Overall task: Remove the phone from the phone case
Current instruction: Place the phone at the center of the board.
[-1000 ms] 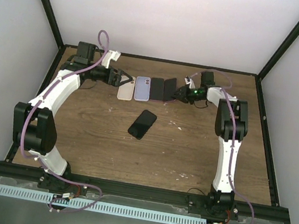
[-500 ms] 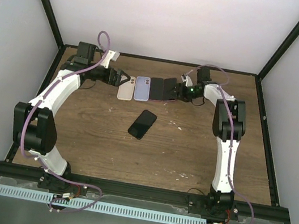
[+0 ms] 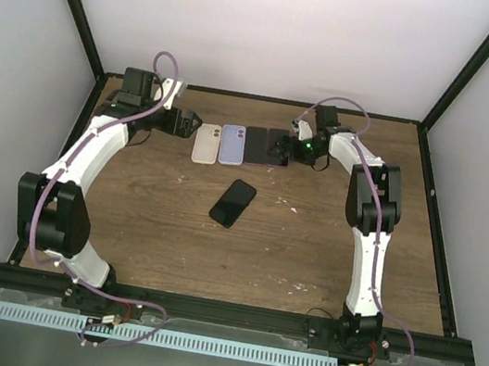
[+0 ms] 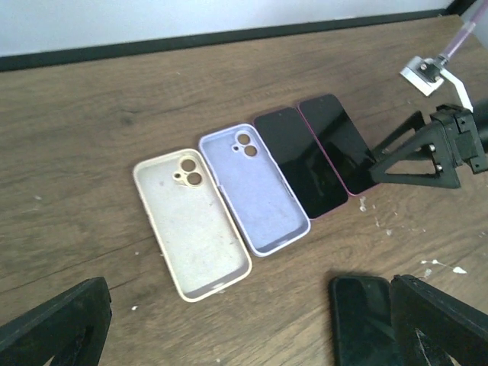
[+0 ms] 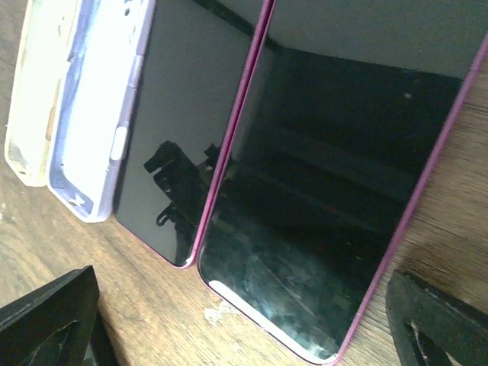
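At the far edge of the table (image 3: 308, 250), the right gripper (image 5: 244, 328) and the left gripper (image 4: 252, 328) are both shown spread wide. The phone (image 5: 328, 213), last in the row, lies in its pink case (image 5: 435, 156) beneath the right one. One rim corner should be peeled back first.

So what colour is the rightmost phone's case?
The case is magenta-pink, clearest in the right wrist view.

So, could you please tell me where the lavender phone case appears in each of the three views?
Top external: the lavender case lies second from the left in the row near the far table edge.
Left wrist: near the centre of the frame.
Right wrist: at the left side, washed out.
Shared landmark: the dark phone directly beside it.
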Available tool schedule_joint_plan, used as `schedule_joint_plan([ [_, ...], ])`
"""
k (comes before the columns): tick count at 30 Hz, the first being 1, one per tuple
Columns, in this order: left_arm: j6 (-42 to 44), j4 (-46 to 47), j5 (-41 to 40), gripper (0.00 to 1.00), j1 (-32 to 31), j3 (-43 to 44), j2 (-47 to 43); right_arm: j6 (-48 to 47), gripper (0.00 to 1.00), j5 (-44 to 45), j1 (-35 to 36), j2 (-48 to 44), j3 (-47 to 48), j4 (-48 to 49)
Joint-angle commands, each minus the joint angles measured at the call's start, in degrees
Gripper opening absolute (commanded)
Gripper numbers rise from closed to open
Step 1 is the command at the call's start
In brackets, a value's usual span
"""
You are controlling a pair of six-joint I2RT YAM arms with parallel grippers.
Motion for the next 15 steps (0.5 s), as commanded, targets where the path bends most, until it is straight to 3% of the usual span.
schedule_joint_plan([
  [1, 1.66, 1.46, -4.67, 1.00, 0.13, -0.89, -4.43, -2.32, 1.00, 4.18, 0.16, -3.27, -0.09, -2.89],
  [6, 4.10, -10.12, -6.80, 1.00, 0.01, 4.08, 0.67, -3.94, 1.00, 3.12, 0.15, -6.79, -3.20, -1.72],
  [15, 4.69, -10.76, -4.44, 1.00, -8.61, -5.51, 0.14, -7.26, 1.00, 2.71, -0.91, -17.72, -12.43, 5.63],
])
